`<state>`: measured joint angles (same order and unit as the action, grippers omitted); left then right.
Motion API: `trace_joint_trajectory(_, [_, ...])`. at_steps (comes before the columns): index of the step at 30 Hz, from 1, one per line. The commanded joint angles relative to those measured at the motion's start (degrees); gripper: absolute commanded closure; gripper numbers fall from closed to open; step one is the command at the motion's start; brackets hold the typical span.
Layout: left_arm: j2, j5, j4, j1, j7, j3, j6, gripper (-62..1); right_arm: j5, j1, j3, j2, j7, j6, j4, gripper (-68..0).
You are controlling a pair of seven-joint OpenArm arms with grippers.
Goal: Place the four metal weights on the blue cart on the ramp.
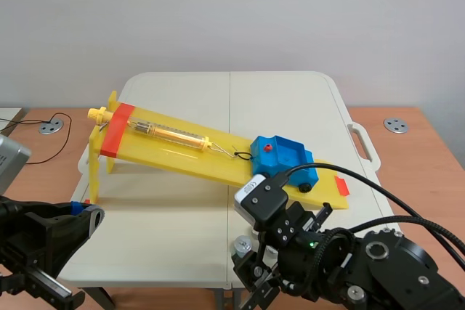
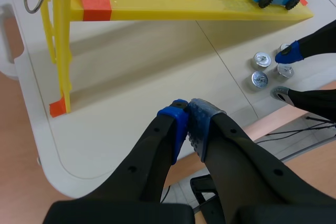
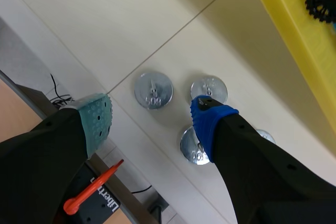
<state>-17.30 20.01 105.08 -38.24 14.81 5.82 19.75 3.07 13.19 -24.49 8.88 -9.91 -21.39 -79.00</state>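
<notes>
Several round metal weights lie on the white table in front of the ramp's low end: one [image 3: 153, 89] between my right fingers, one [image 3: 209, 88] by the blue pad, one [image 3: 193, 148] half under that finger. My right gripper [image 3: 152, 114] hovers open just above them, holding nothing. The left wrist view shows the weights [image 2: 259, 79] too, with the right gripper's blue pad [image 2: 290, 52] over them. The blue cart [image 1: 282, 157] sits low on the yellow ramp [image 1: 182, 152], with no weight visible on it. My left gripper [image 2: 188, 121] is shut on nothing, near the table's front left edge.
A yellow spring scale [image 1: 171, 133] lies on the ramp and is hooked to the cart. The ramp's raised end stands on yellow legs [image 2: 60, 51] at the left. The table's front edge [image 3: 79, 77] runs close beside the weights. A cable and metal discs lie on the wooden surface around the table.
</notes>
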Motion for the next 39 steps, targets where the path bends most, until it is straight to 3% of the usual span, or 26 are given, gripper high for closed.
trace_joint_trajectory(1, [0.3,4.2,2.5,0.3,-5.8,0.8,1.5,-2.7,-1.7,-3.7,0.0,-2.1,7.8,2.1,-3.7,-33.2])
trace_joint_trajectory(26, [0.3,4.2,2.5,0.3,-5.8,0.8,1.5,-2.7,-1.5,-8.0,-3.7,-3.4,9.4,2.6,5.8,-30.2])
trace_joint_trajectory(34, [0.3,4.2,2.5,0.3,-5.8,0.8,1.5,-2.7,-1.3,-8.6,-3.8,-3.7,8.9,3.5,7.2,-15.3])
trace_joint_trajectory(39, [0.3,4.2,2.5,0.3,-5.8,0.8,1.5,-2.7,-1.3,-8.6,-3.8,-3.6,7.7,4.3,7.2,-0.3])
